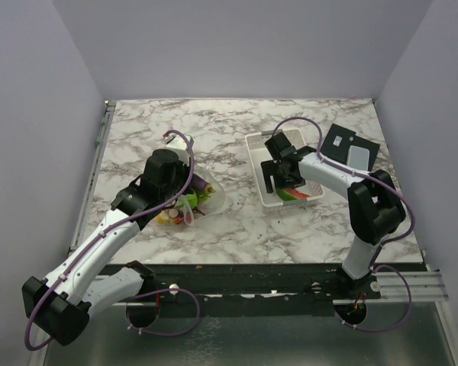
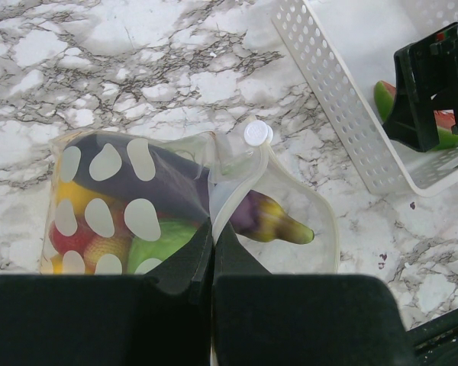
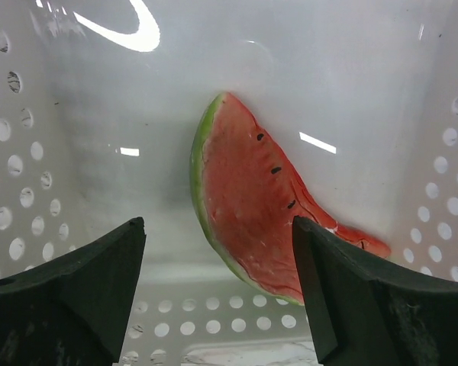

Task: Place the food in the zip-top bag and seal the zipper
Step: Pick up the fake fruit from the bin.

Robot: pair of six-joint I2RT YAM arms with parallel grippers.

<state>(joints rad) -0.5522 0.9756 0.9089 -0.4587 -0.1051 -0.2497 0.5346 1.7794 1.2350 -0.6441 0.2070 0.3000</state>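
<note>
- While clamped on mouth edge of zip-top bag [image 2: 137,191], left gripper [image 2: 212,238] sits at 8 o'clock on table [image 1: 237,229].
- Jaws wide, right gripper [image 3: 217,259] straddles watermelon slice [image 3: 252,206] in white basket [image 3: 30,191], 3 o'clock.

From above, the left arm [image 1: 107,244] covers part of the zip-top bag [image 1: 214,197], its food [image 1: 185,210] too small to sort, and the right gripper [image 1: 281,181] hides part of the watermelon slice [image 1: 293,194]. In the left wrist view the left gripper [image 2: 212,240] masks the bag's near edge; the white basket [image 2: 343,114] runs off the right edge.
</note>
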